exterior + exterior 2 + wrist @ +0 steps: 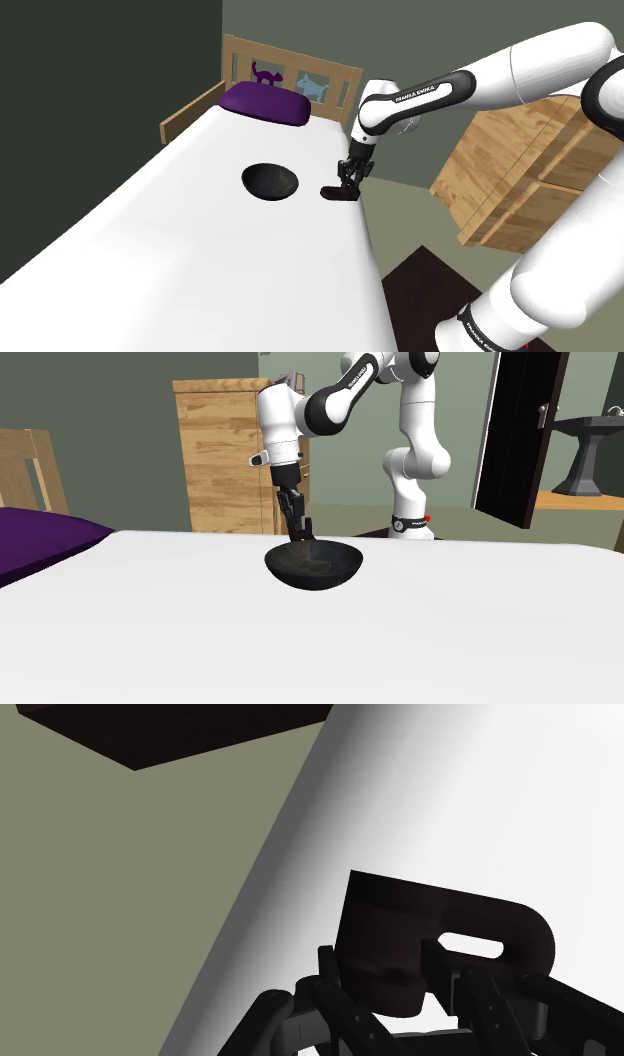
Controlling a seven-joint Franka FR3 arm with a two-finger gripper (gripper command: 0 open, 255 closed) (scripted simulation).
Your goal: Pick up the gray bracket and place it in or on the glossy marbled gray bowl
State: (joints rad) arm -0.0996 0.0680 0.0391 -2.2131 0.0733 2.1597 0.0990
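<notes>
**Shoulder view.** The gripper point(345, 184) is low over the bed point(200, 260), close to the edge that drops to the floor. The bracket point(336, 193), rendered dark and almost black, sits at the fingertips and juts out from them toward the bowl point(270, 182). The bowl stands on the bed near the fingers but apart from them. It is empty, dark and glossy. A purple pillow point(265, 103) lies well beyond the bowl.

**Second exterior view.** The fingers point down just behind the bowl's far rim, with the bracket at their tips. The rim hides the contact line here, so I cannot settle whether the bracket rests on the bed or is raised just off it.

**Wrist view.** The fingers point(478, 996) are clenched on the bracket, one pressing each side of its nearer flange with no gap seen. The other flange is round-ended with an oblong slot and extends away from the fingers over the white bed. The bed edge and the floor lie to the fingers' other side.

**Handling judgement.** The part looks stiff and one-piece, and is probably light. Its smooth faces may slip under a shallow pinch. The flat flange between the fingers is the sound place to hold it. The slotted end overhangs to one side, so the piece may tend to rotate in the grip. The next move calls for a lift that clears the rim, a short carry to the bowl and a low release, since the glossy curved wall may let the bracket slide.
</notes>
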